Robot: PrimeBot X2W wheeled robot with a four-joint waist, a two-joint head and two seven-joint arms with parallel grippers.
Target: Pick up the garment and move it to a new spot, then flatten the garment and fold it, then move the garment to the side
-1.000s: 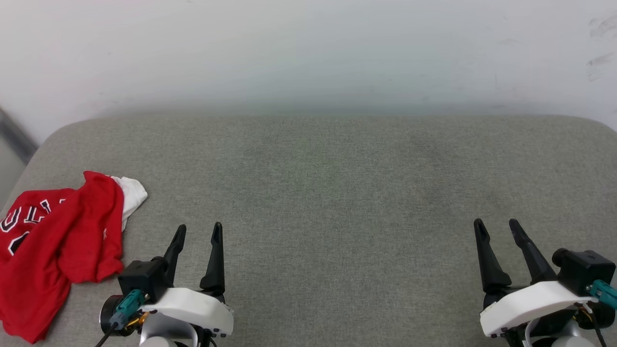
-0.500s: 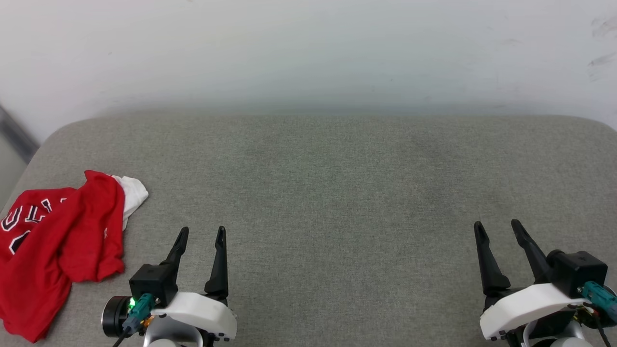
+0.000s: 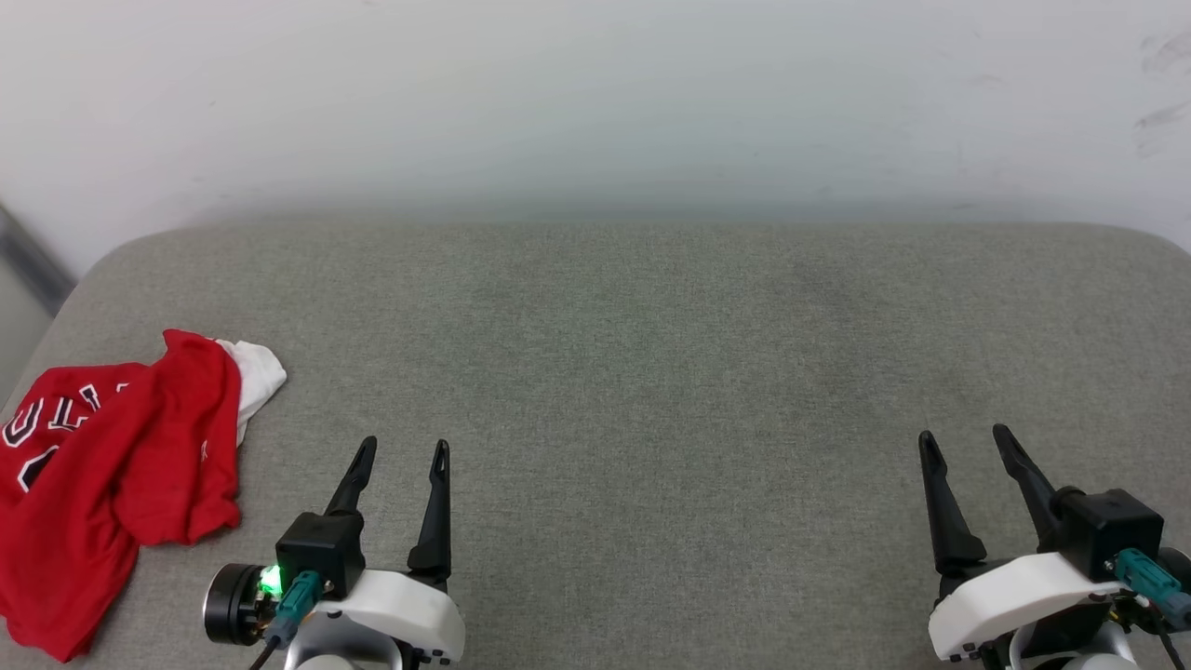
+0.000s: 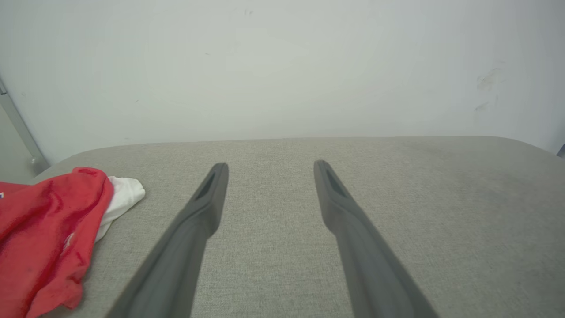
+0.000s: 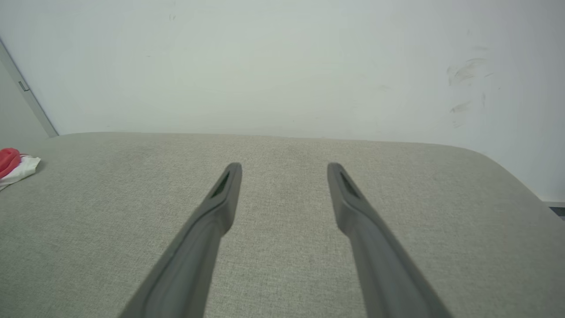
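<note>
As the head view looks down, a wide grey woven fabric cushion (image 3: 651, 372) with rounded corners takes most of the frame, from the middle band to the bottom edge. A plain white wall (image 3: 595, 93) stands behind it across the top, and it carries some faint dark scuff marks (image 3: 1158, 116) at the upper right.

A crumpled red jersey shirt (image 3: 102, 465) with black, white-outlined letters lies on the cushion at the lower left of the frame, and part of it is cut by the left edge. One red fold is thrown over the heap, so the letters are only partly readable. Its white sleeve (image 3: 256, 377) comes out at the upper right of the heap.

The left gripper (image 3: 405, 447) is at the lower left, just to the right of the shirt but not touching it. Its two long dark fingers are spread wide and hold nothing; in the left wrist view only bare cushion lies between them. The right gripper (image 3: 963, 435) is at the lower right, well apart from the shirt, with its fingers equally wide and empty. A small green light (image 3: 270, 579) glows on the black block of the left wrist.
</note>
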